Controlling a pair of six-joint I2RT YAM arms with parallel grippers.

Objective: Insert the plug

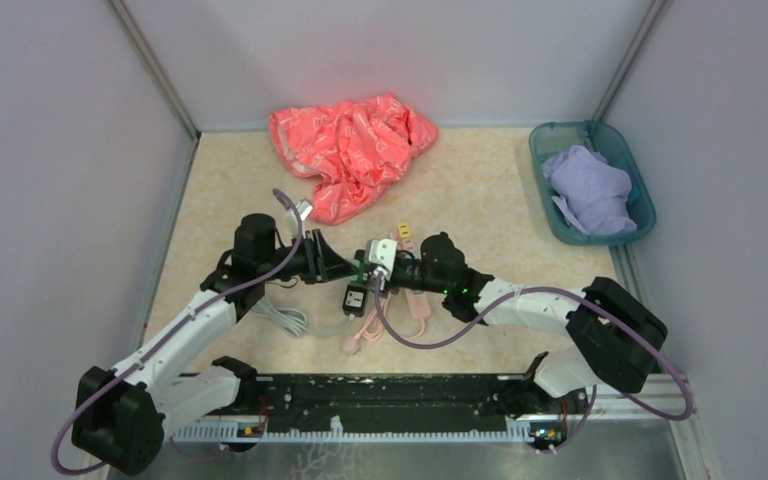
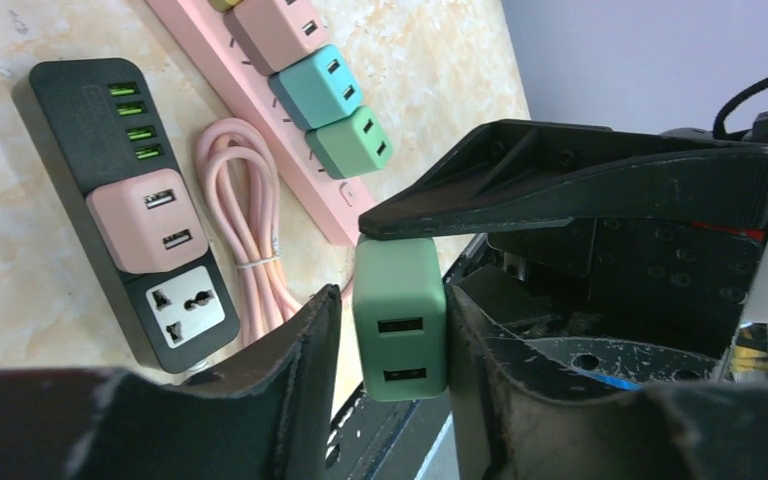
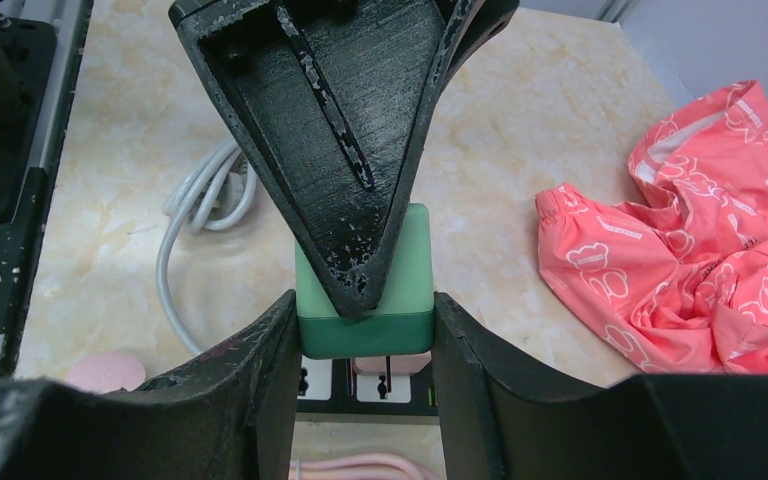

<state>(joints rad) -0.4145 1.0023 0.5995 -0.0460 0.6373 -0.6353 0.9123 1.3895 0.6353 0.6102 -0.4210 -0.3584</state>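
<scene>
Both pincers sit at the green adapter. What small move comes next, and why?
Probably open the left pincer and back it away. The right pincer clamps the green adapter on both sides, apparently above the free socket of the black strip, and a sliver of gap shows beside one left finger. That would leave the right free to lower it.

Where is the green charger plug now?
Right wrist view: the green charger plug is gripped between the fingers of the right gripper, above the black power strip, with a finger of the left gripper across it.
</scene>
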